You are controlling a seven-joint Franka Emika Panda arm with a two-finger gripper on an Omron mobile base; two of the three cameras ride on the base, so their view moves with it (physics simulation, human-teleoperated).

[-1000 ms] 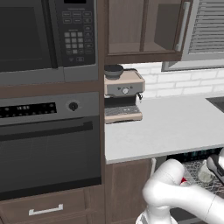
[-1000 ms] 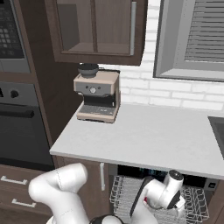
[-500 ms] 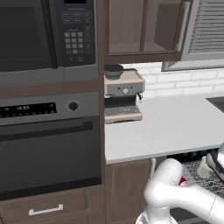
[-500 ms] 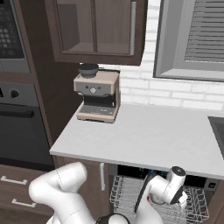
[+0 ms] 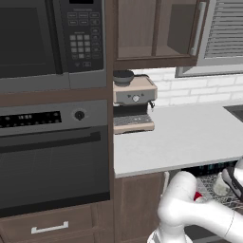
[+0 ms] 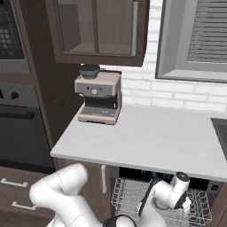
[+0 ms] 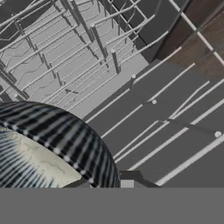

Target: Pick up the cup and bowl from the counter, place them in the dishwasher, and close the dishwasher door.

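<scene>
Hand nudged a bit away from the right edge of the left base view since a second ago, and a bit right and more upright in the right base view; nothing else moved. Gripper [image 6: 179, 205] hung low, under the front lip of the worktop [image 6: 146, 137], over the pulled-out wire rack [image 6: 128, 195] of the dishwasher [image 6: 133, 174], at the bottom centre-right of the right base view. In the left base view it sat at the far right edge [image 5: 236, 182], partly cut off.

Jaws were together. In the hand view the bowl [image 7: 52, 144], dark and striped outside with a pale inside, filled the lower left, right against the finger tips [image 7: 127, 183]. Could not tell whether the rim was pinched between them. Grey rack wires ran across the upper left behind it. The dishwasher door [image 7: 175, 113], flat dark grey, lay open across the centre and right, with brown wood floor [image 7: 201, 39] in the upper right corner.

Worktop was light grey in the middle of both base views. An espresso machine [image 5: 134, 102] stood at its back left corner by the white brick wall. A black wall oven [image 5: 52, 161] took the left of the left base view, with a microwave [image 5: 47, 38] above it. The pale thing [image 5: 220, 186] just left of the hand was the bowl at the gripper, over the rack.
</scene>
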